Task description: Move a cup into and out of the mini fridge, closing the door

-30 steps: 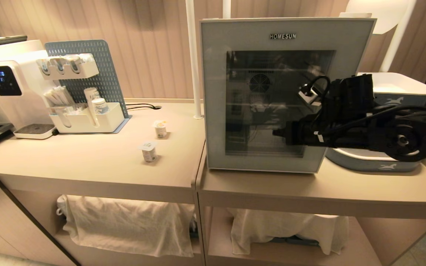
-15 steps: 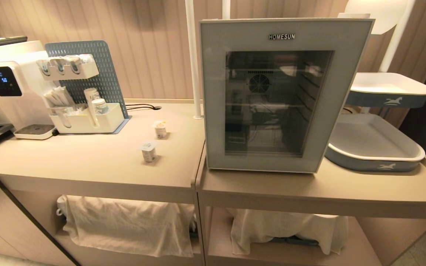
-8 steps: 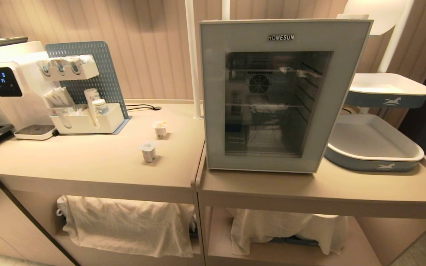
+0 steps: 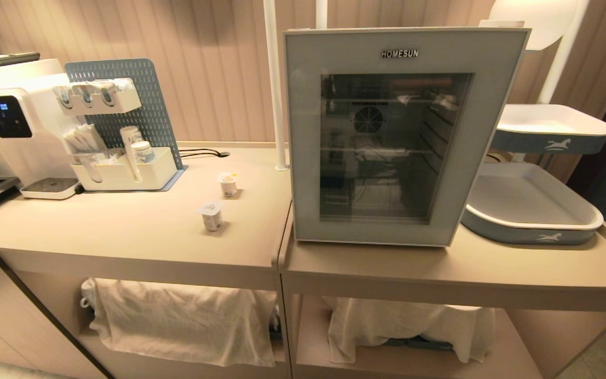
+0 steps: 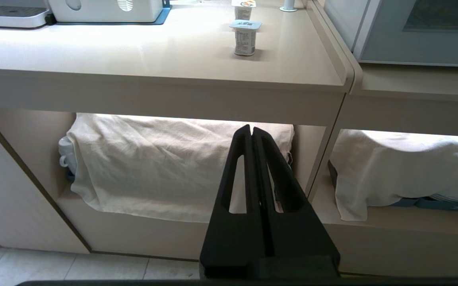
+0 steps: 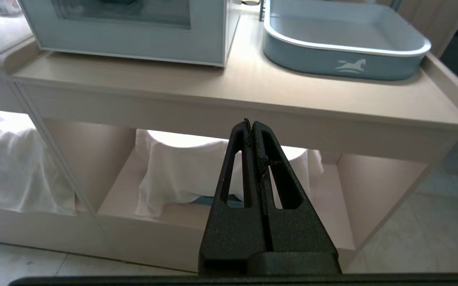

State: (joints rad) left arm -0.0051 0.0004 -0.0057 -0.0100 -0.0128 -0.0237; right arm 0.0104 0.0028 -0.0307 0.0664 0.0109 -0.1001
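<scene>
While reflections veil the mini fridge [image 4: 405, 137], shelves blur.

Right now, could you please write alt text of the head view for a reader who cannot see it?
A white mini fridge stands on a beige counter with its glass-windowed door closed. To its left two small cups stand near a coffee machine; to its right is a stacked blue-grey tray. No robot hand is in this view.
</scene>
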